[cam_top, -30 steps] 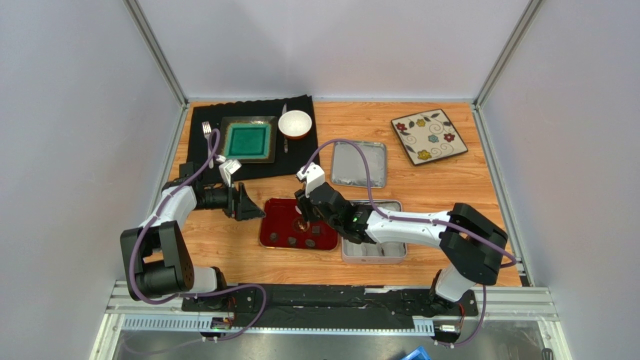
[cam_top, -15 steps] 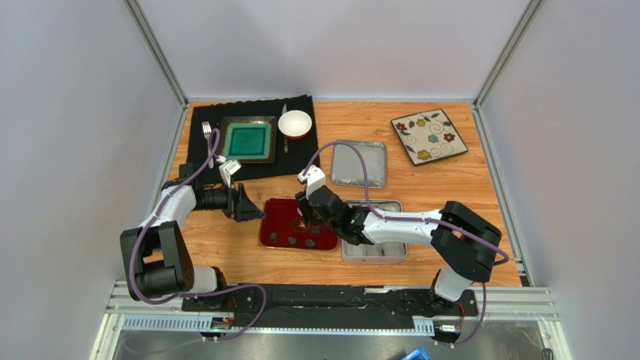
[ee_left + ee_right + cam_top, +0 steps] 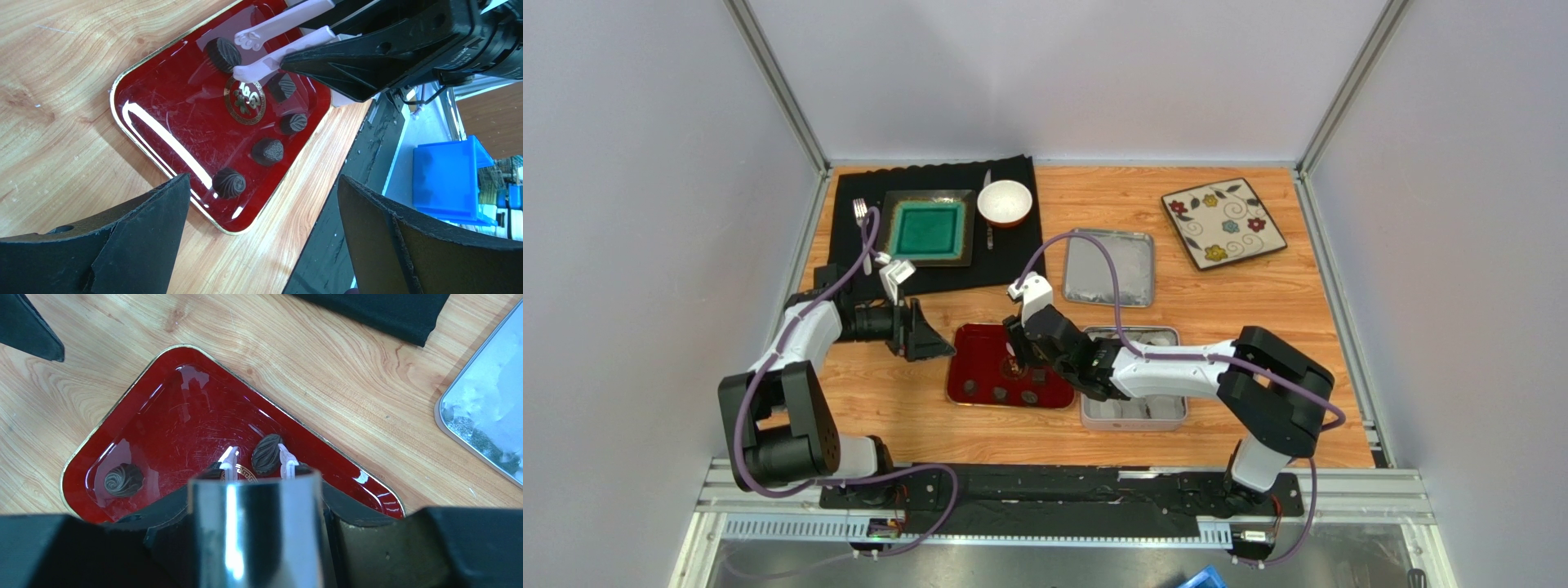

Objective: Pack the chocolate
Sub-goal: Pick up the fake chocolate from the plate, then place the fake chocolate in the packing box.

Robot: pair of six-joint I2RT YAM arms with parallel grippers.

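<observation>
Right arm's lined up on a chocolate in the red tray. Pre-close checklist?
1. Right gripper open: ok.
2. Oval chocolate between its fingers: ok, though off-centre.
3. Fingers low enough to grip: cannot tell.
4. Left gripper open, off the red tray: ok.
5. Tin free to receive: cannot tell, the right arm covers part of it.
</observation>
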